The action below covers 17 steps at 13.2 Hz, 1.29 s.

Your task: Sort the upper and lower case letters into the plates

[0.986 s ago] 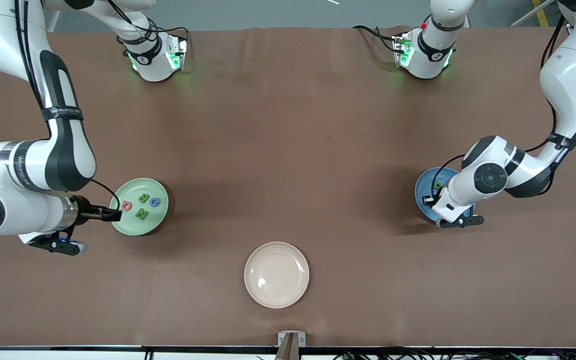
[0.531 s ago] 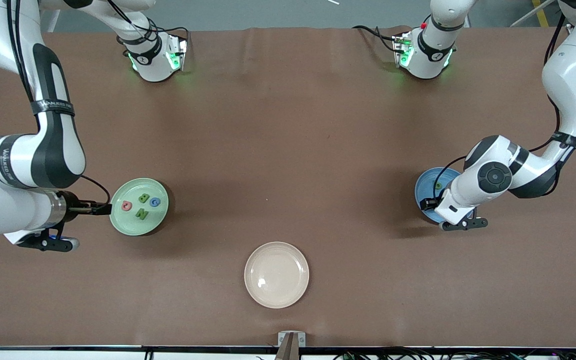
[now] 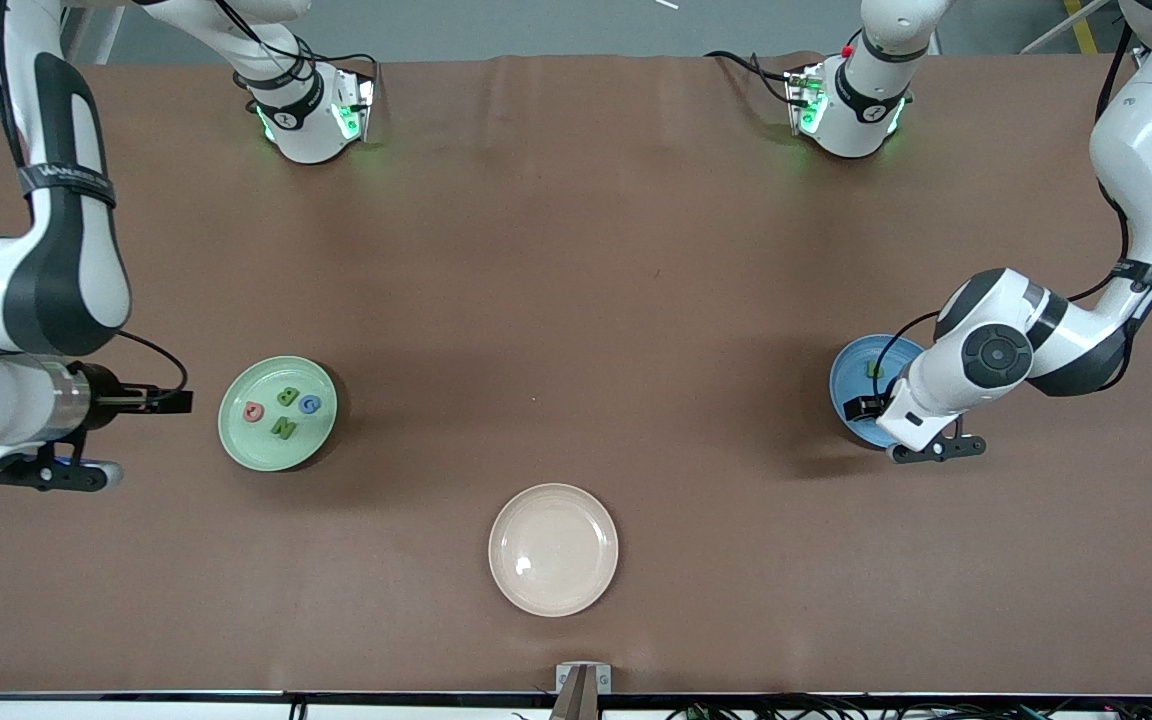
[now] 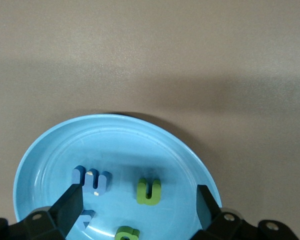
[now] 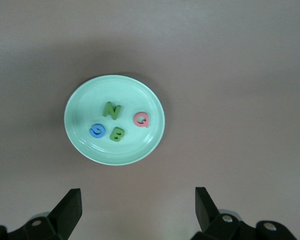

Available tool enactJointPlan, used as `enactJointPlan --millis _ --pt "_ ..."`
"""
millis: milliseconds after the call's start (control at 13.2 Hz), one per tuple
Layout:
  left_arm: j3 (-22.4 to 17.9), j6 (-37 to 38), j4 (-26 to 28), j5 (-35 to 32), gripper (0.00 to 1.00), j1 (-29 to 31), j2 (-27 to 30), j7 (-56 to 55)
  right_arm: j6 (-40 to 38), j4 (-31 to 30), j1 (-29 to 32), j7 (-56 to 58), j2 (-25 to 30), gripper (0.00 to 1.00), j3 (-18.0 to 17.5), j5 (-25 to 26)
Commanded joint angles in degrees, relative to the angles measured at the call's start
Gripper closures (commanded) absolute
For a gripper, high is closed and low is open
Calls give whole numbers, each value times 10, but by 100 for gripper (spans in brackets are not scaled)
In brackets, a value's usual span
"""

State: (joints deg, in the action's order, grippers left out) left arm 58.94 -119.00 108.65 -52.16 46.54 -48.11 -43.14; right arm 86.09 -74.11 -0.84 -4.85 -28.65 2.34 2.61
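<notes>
Both tools stand apart and empty: left tool (image 4: 137, 210) over the blue plate (image 3: 851, 385), right tool (image 5: 137, 212) beside the green plate (image 3: 236, 440). Lift the left one straight up, so no letter (image 4: 149, 191) gets nudged out.

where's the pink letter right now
The pink letter lies in the mint green plate toward the right arm's end of the table, beside the green N and with the open right gripper nearby.

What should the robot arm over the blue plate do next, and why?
Probably lift straight up. The left gripper hangs open just over the blue plate, holding nothing, and the letters lie loose in it. The beige plate holds none, so nothing seems left to sort.
</notes>
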Motion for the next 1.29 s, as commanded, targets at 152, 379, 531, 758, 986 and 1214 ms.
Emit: enactJointPlan --millis 152,379,531,758,986,1214 --pt "-7 30 -26 128 0 -25 57 87 -14 -5 14 10 38 0 -8 3" --pt "-141 17 -29 272 1 -149 141 161 -12 33 13 8 39 0 -8 -11" --pt "-265 10 -32 376 1 -271 187 207 -12 47 8 5 39 0 -8 -8" --pt "-492 -6 -34 510 1 -495 229 262 -9 49 14 9 39 0 -9 -15" --pt "-611 -8 -34 561 1 -599 242 300 -1 46 8 2 41 0 -11 -20" --pt "-610 -19 -36 557 1 -575 265 314 -3 42 6 6 47 0 -11 -20"
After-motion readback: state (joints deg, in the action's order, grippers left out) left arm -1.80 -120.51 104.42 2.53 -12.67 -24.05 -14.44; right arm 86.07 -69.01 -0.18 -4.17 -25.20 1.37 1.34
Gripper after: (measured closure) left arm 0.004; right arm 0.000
